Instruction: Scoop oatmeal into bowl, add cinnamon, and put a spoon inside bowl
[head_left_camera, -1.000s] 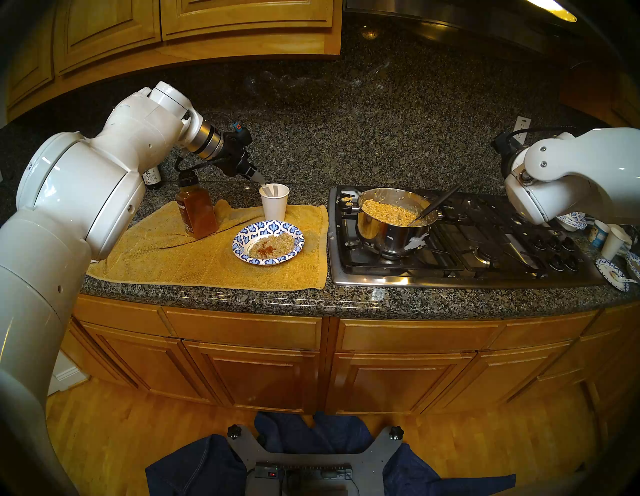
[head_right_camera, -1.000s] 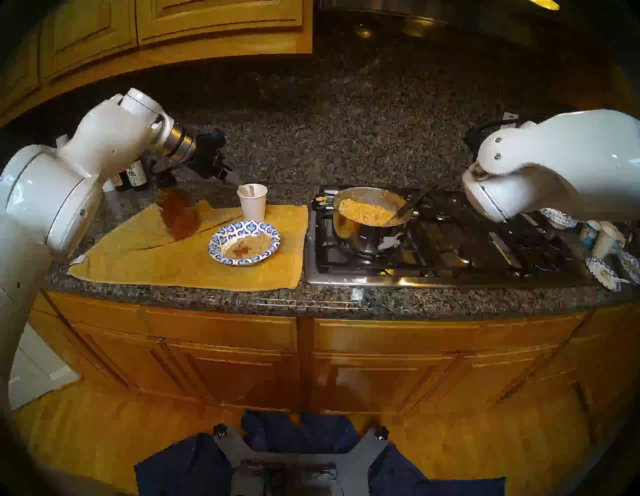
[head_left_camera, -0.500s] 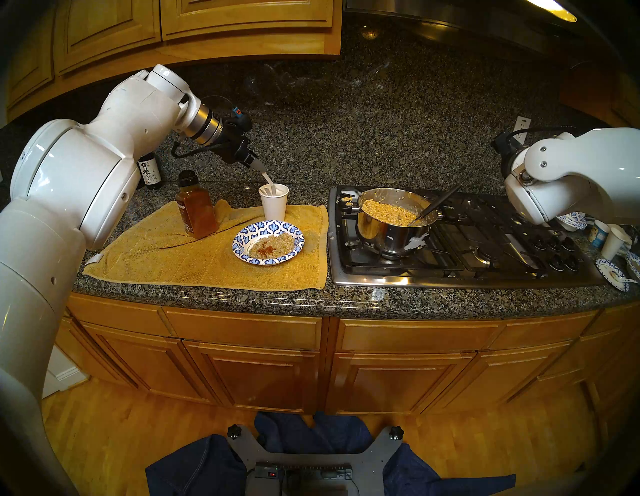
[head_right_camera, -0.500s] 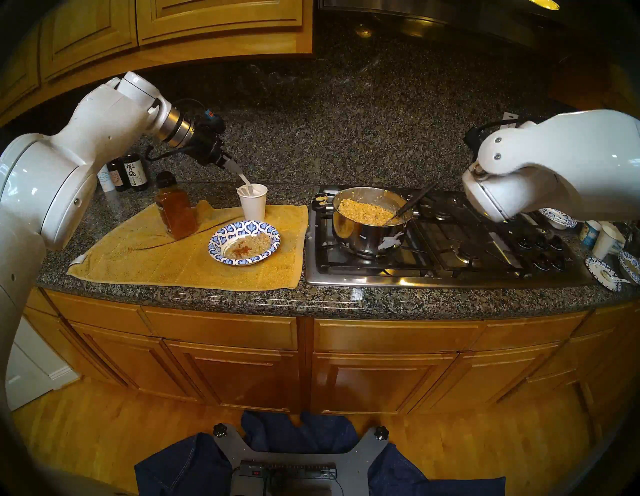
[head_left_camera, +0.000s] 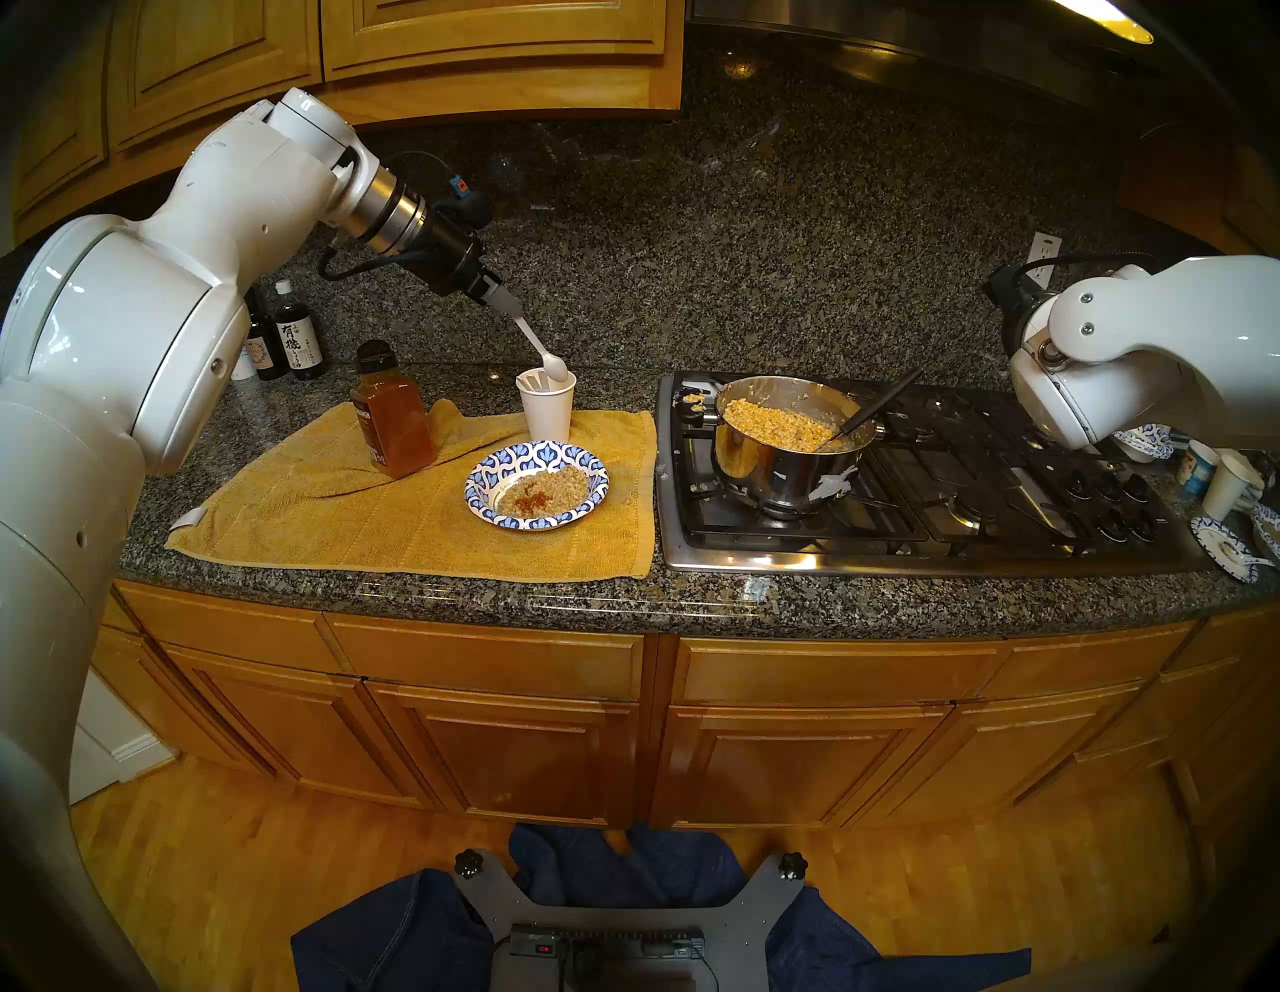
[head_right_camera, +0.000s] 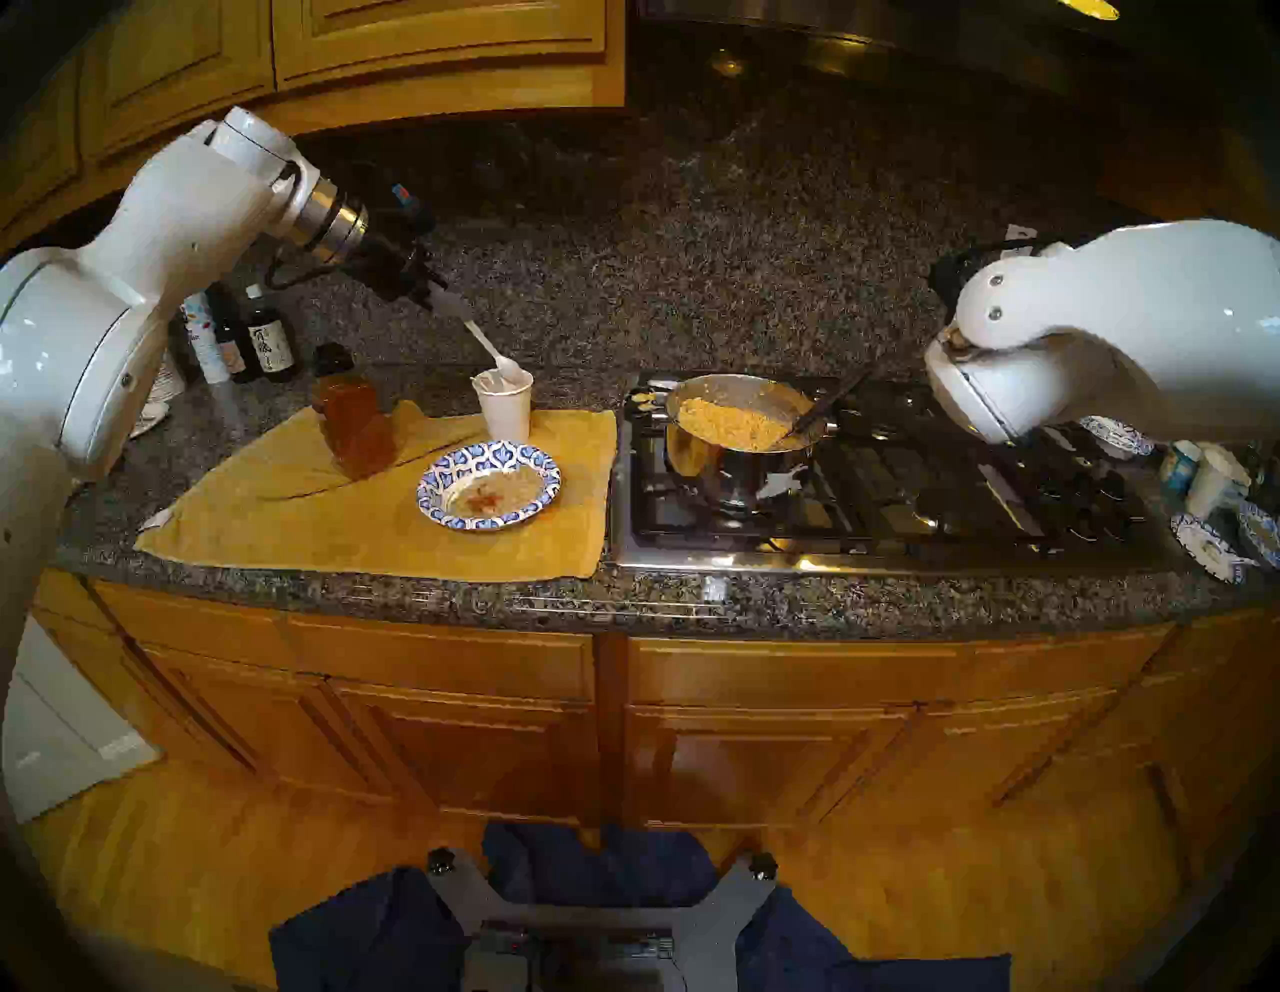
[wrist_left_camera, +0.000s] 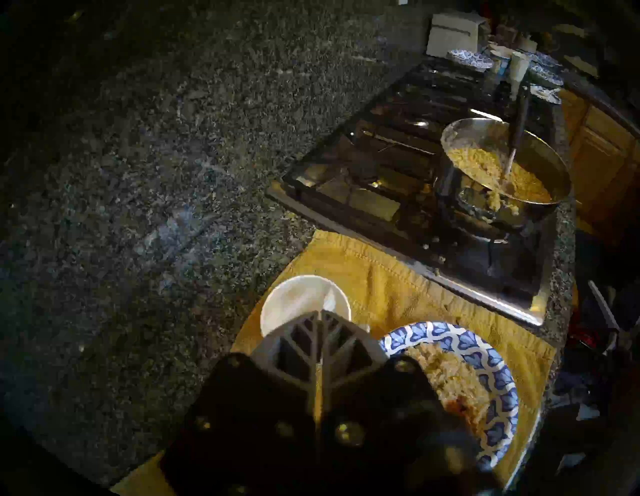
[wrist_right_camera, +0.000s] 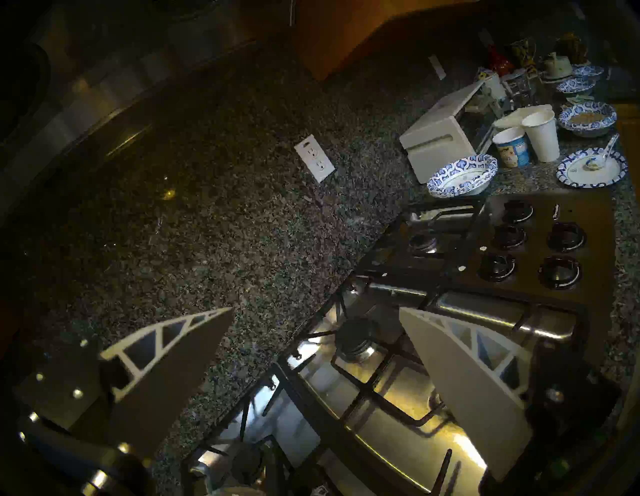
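Head view, left eye — entry, counter stock at this moment. My left gripper (head_left_camera: 511, 312): jaws pressed together on the handle of the white spoon (head_left_camera: 542, 353), which half a second ago stood deep in the paper cup (head_left_camera: 547, 409) and now hangs with its scoop just at the cup's rim, nearly clear. A second white utensil remains in the cup. Bowl (head_left_camera: 537, 485): on the yellow towel (head_left_camera: 346, 512), just in front of the cup, holding oatmeal (head_left_camera: 547, 488) with a red-brown dusting on top. Cinnamon jar (head_left_camera: 391, 415): upright on the towel, apart from the bowl. Pot (head_left_camera: 789, 443): on the stove, serving spoon resting inside. My right gripper (wrist_right_camera: 317, 350): fingers wide apart, nothing between them, over the burners. Reading — scooping and seasoning look done; only carrying the spoon down into the bowl is left.
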